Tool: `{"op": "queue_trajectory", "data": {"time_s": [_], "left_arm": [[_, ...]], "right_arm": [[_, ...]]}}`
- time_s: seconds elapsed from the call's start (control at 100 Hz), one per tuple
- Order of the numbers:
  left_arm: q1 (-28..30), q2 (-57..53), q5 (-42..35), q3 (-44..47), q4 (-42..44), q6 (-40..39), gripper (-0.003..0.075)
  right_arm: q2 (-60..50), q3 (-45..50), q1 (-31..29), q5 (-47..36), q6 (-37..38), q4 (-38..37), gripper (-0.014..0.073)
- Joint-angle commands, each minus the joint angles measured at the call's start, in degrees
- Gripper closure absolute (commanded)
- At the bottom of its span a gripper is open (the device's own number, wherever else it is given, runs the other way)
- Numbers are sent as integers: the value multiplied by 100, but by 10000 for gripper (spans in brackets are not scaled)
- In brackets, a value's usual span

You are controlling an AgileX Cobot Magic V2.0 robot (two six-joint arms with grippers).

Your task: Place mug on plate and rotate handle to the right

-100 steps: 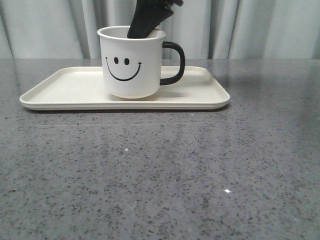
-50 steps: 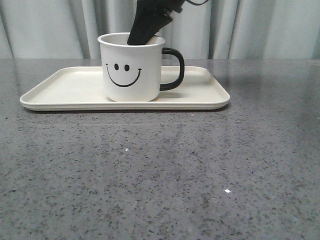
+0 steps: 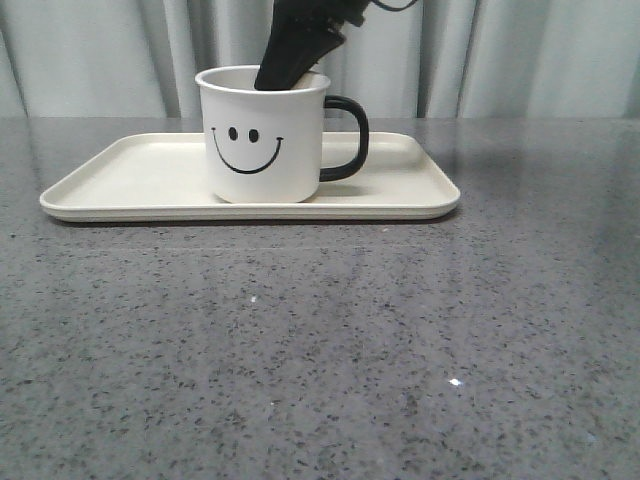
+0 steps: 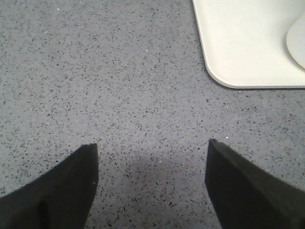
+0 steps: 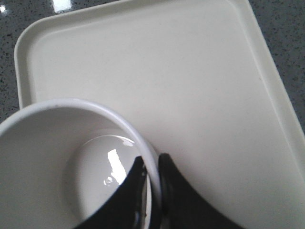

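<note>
Mug (image 3: pixel 264 135) upright on plate (image 3: pixel 140 185), speckled grey table (image 3: pixel 320 350), curtain (image 3: pixel 520 55) behind; right gripper (image 5: pixel 151 183) pinches mug wall, left gripper (image 4: pixel 152 183) spread apart

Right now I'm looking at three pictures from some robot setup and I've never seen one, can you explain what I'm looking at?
This is a robot with two arms, each ending in a two-fingered tool. One picture looks forward over a speckled grey table. The other two come from cameras on the wrists.

On the table lies a cream plate, more like a tray. A white mug with a smiley face stands on it, its black handle pointing right.

The right tool pinches the mug's rim, one finger inside and one outside. The left tool hangs open over bare table near a corner of the plate, holding nothing.
</note>
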Motion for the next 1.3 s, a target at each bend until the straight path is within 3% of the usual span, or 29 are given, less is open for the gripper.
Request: {"op": "queue_trajectory", "data": {"time_s": [0.0, 0.16, 0.28, 0.91, 1.16, 1.29], "left_arm": [[17, -2, -351, -141, -61, -49, 258], [17, -2, -369, -141, -61, -49, 258], [17, -2, -384, -141, -61, -49, 258], [17, -2, -704, -141, -61, -49, 258], [17, -2, -754, -141, -61, -49, 258], [17, -2, -754, -141, -61, -49, 258]], "right_arm": [[-331, -144, -28, 501, -64, 286, 493], [-331, -144, -28, 482, -53, 286, 267], [-338, -144, -28, 342, 8, 286, 194], [-1323, -144, -119, -346, 270, 279, 188], [-2141, -126, -609, -404, 828, 263, 188], [-2759, 414, -902, -744, 916, 254, 189]]}}
